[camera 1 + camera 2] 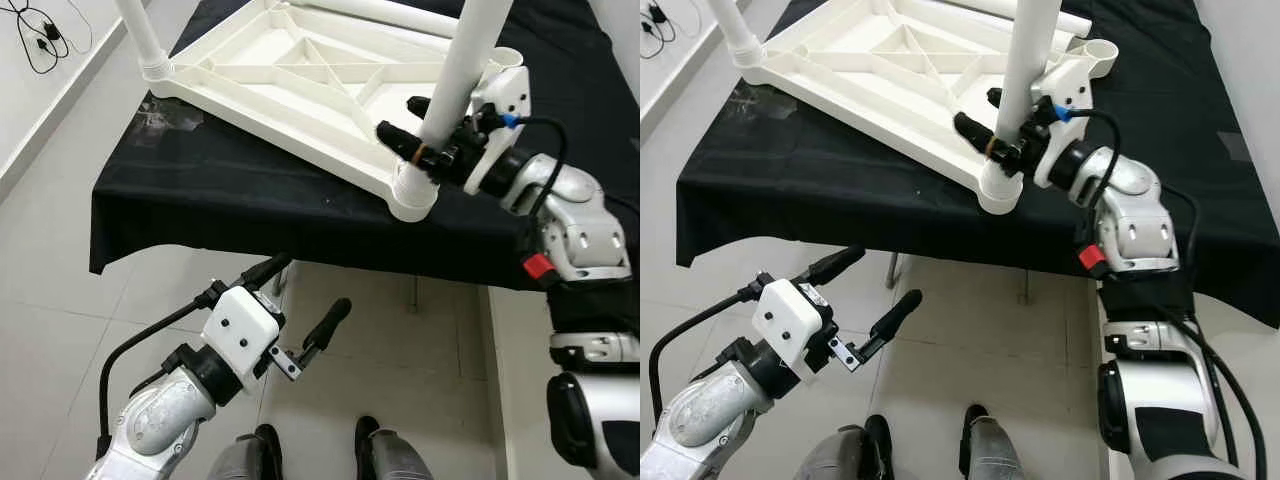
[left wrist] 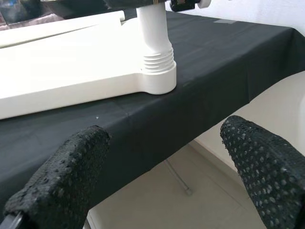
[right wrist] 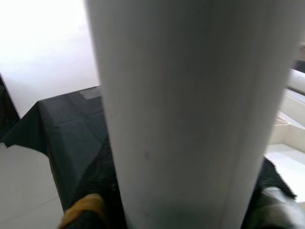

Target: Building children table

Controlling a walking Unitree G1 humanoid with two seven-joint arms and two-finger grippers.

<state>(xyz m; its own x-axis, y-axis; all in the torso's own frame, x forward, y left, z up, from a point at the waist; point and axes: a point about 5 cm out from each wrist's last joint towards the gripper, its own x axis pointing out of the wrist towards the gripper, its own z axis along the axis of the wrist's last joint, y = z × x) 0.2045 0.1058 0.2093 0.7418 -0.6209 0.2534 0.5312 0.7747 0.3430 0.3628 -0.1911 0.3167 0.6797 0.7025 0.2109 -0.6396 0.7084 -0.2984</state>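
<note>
So the white plastic tabletop is laid upside down on the black-draped worktop, ribbed underside up, presumably so the corner sockets can be reached from above. One white table leg is stood upright in the near corner socket, and it's clamped between the jaws of the right gripper just above the threaded collar, low down where it can be twisted or pushed home with the least wobble. In the right wrist view the leg is seen pressed right up between the jaws, with the black cloth hanging off the worktop edge beyond it.

A second leg is already seated in the far-left corner, well apart from the jaws, and a third tube can be made out lying past the tabletop. An empty socket is seen just behind the right gripper, so at least one more leg is judged to be outstanding.

The left gripper is kept out in front of the worktop edge and over the tiled floor, jaws spread wide with nothing between them. From its wrist view the collared corner is framed between the jaws but well ahead of them, so it's probably parked there to steady the tabletop if needed
</note>
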